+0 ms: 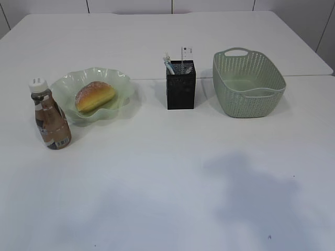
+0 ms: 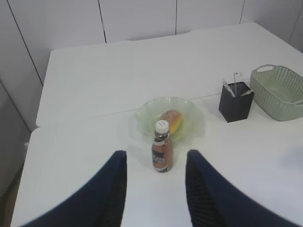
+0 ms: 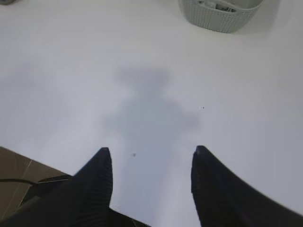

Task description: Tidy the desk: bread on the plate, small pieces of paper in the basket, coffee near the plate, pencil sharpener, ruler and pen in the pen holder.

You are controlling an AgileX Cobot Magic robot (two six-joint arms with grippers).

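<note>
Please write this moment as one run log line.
bread: on plate | coffee: beside plate | left end effector: open, empty | right end effector: open, empty

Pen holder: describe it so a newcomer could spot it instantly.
On the white desk, look along the row of items between the green plate and the green basket. The pen holder is the small black square box, the only dark object, with items sticking up.

Desk (image 1: 157,172) matt white, smooth; plate (image 1: 119,79) translucent pale green glass, glossy wavy rim. Bread (image 1: 95,95) golden-brown crust, dull, dusted with white sugar; coffee (image 1: 51,123) bottle clear shiny plastic, ribbed white cap. Basket (image 1: 251,99) matt sage plastic with woven-look holes; pen holder (image 1: 181,89) black mesh, speckled; ruler (image 1: 187,54) clear plastic.
</note>
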